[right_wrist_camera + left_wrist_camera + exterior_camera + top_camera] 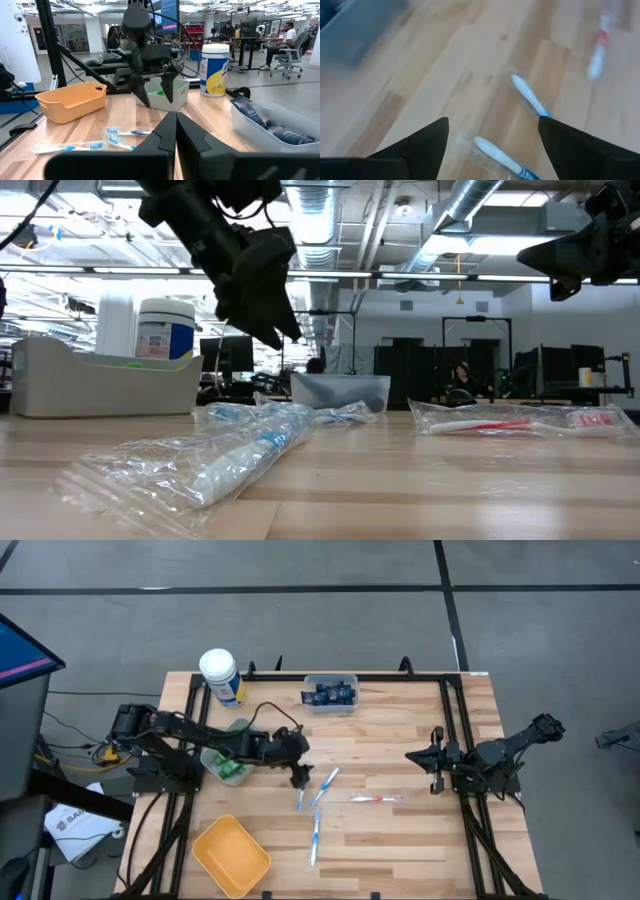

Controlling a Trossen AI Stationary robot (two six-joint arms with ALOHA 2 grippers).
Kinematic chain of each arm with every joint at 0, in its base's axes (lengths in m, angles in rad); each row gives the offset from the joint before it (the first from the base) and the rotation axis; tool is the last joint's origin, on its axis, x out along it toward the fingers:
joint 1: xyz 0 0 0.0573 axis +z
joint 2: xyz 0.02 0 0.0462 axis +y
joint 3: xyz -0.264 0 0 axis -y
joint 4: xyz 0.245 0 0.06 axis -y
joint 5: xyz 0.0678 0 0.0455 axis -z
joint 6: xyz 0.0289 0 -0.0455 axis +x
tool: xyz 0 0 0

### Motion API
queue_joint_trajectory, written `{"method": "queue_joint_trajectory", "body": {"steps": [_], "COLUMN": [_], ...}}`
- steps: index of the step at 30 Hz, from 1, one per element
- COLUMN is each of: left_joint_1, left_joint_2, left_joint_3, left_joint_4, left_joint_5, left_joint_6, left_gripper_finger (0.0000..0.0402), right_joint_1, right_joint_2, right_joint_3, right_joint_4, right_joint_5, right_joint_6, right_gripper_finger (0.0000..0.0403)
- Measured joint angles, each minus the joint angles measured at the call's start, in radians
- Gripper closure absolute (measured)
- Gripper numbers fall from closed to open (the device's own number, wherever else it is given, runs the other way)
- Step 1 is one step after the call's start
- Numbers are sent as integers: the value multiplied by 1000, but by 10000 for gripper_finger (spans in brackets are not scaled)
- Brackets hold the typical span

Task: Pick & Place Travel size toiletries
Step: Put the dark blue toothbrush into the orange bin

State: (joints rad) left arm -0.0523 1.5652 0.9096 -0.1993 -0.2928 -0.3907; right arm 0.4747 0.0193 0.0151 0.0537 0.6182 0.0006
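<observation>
Three slim white-blue toothbrushes in clear wrappers (325, 786) (300, 799) (316, 836) lie flat on the wooden table. A red-and-white one (375, 799) lies to their right. My left gripper (298, 778) hangs open above the table just left of them, slanting down, with nothing between its fingers (492, 135) (155, 97). Two white-blue toothbrushes (530, 95) (500, 157) show below it. Green bottles sit in the grey bin (228, 762), and navy tubes in the clear bin (330, 693). My right gripper (437, 762) waits shut at the table's right edge.
A yellow bin (232, 856) stands at the near left. A big white canister (220, 675) stands at the far left beside the grey bin. Black frame rails (455, 730) run along the table's left, right and far edges. Bare wood lies between the toothbrushes and the right arm.
</observation>
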Motion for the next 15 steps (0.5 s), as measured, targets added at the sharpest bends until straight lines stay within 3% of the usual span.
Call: {"method": "queue_joint_trajectory", "body": {"steps": [3, 9, 15], "left_joint_1": [-1, -6, -29], "left_joint_2": [9, 64, 155], "left_joint_3": [0, -2, -2], "left_joint_4": [-1, -3, -3], "left_joint_5": [-50, -56, -56], "left_joint_6": [-88, -162, -175], "left_gripper_finger": [96, 96, 97], "right_joint_1": [0, 0, 0], "right_joint_2": [0, 0, 0], "right_joint_3": [0, 0, 0], "right_joint_4": [0, 0, 0], "right_joint_5": [0, 0, 0], "right_joint_6": [0, 0, 0], "right_gripper_finger": [403, 403, 403]}}
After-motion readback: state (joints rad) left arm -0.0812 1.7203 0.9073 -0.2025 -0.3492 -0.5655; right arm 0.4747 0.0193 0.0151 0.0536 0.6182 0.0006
